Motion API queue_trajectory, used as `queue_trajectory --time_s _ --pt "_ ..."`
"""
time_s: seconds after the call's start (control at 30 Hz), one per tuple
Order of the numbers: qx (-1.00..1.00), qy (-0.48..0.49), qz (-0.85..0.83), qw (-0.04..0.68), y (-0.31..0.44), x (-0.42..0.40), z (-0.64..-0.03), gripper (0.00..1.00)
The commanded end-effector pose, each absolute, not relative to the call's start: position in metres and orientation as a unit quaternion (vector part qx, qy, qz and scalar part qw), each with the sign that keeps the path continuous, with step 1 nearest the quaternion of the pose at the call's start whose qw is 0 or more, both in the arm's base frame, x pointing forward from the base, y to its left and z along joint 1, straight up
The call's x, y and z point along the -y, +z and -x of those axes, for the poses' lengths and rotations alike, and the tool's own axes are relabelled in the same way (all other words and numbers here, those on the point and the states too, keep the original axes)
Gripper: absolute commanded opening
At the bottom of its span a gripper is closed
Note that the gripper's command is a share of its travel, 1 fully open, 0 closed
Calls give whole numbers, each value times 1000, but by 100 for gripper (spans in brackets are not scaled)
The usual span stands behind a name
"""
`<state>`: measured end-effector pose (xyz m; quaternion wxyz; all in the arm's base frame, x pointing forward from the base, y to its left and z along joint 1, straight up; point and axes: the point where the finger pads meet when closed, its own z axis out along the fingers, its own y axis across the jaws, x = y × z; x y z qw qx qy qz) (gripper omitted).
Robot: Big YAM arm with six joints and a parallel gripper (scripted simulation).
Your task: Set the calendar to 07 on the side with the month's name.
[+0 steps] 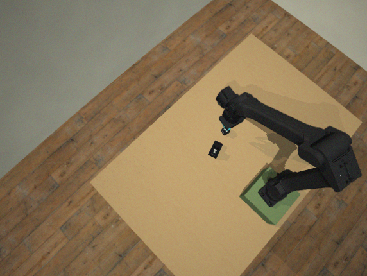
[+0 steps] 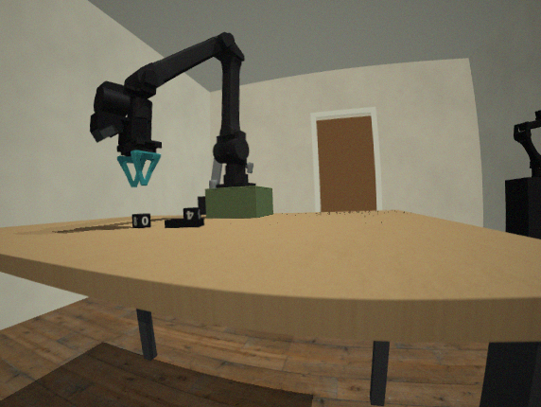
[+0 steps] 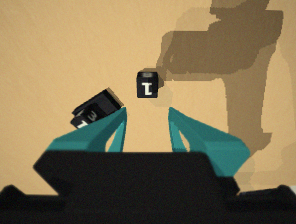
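A small black tray lies flat on the desk, with one black cube in one end of it and the other end unfilled. In the exterior view that cube shows a 4 which reads upside down; from the top, its upper face bears a white 1. The second cube is outside the tray, sitting on the desk near the tray's unfilled end, apart from it. It shows a 0 on a side in the exterior view and a 1 on its upper face in the wrist view. The gripper hangs above the desk, well clear of the loose cube, its teal fingers pointing down. It is released and grasps nothing, its fingers parted partway. In the wrist view the loose cube appears beyond the gap between the fingertips, with the tray off beyond the left-hand finger in that picture, which partly covers the tray's cube.
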<state>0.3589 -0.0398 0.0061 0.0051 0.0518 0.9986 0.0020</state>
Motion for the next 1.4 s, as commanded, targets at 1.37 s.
queue_trajectory --time_s 1.37 --pt "-998 0 -57 5 -17 39 -360 46"
